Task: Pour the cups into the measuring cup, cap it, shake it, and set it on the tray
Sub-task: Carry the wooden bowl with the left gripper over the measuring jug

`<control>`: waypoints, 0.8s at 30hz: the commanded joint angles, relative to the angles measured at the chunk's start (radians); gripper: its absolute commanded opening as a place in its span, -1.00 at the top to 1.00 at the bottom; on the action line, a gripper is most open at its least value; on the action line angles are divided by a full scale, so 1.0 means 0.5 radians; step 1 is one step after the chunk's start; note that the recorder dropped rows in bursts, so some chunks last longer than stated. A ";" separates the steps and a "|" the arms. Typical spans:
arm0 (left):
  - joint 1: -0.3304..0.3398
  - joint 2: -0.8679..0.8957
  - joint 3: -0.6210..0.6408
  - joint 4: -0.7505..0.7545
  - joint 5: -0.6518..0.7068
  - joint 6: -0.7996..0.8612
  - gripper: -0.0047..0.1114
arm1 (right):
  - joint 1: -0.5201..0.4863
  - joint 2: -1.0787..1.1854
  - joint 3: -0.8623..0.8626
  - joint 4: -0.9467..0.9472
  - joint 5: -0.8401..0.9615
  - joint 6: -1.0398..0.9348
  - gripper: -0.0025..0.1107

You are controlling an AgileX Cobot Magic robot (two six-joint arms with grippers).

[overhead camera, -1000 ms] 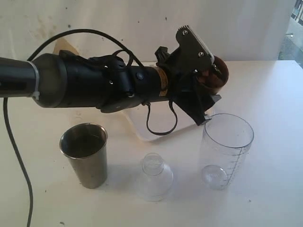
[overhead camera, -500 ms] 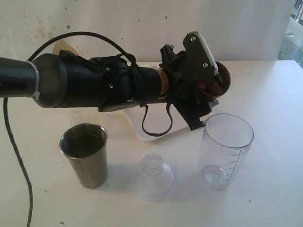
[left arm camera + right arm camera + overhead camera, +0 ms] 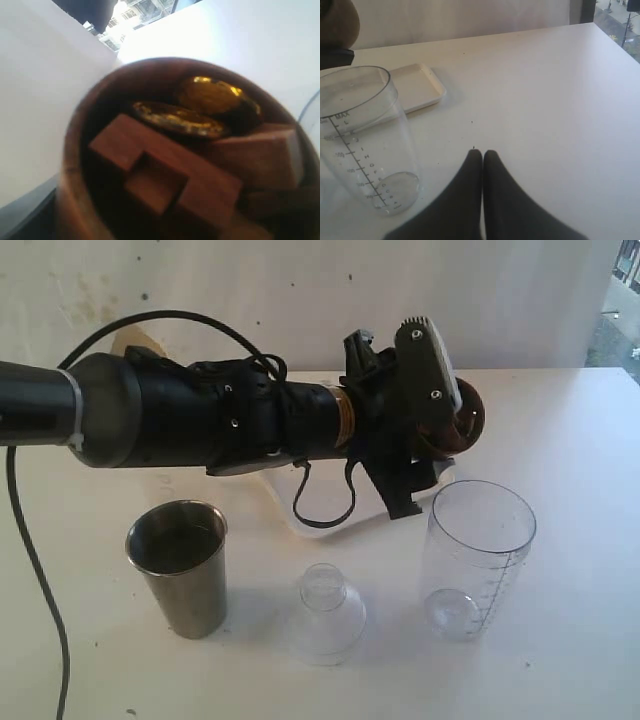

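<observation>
Along the front of the tabletop stand three things, each apart from the next: the tumbler on the left, the domed lid in the middle and the measuring cup on the right. The tray lies behind them, partly hidden by the left arm. The left pincer holds the rounded cup in the air above and just behind the measuring cup's rim, with blocks and discs inside it, while the right pincer sits over the tabletop near the measuring cup, on the side away from the tray.
</observation>
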 commanded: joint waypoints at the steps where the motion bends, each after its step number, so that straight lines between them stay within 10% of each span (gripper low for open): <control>1: -0.007 -0.016 -0.019 0.004 -0.035 0.144 0.92 | -0.010 -0.010 0.011 -0.010 -0.004 0.006 0.96; 24: -0.142 -0.035 -0.133 0.065 0.103 0.280 0.92 | -0.010 -0.010 0.011 -0.010 -0.004 0.006 0.96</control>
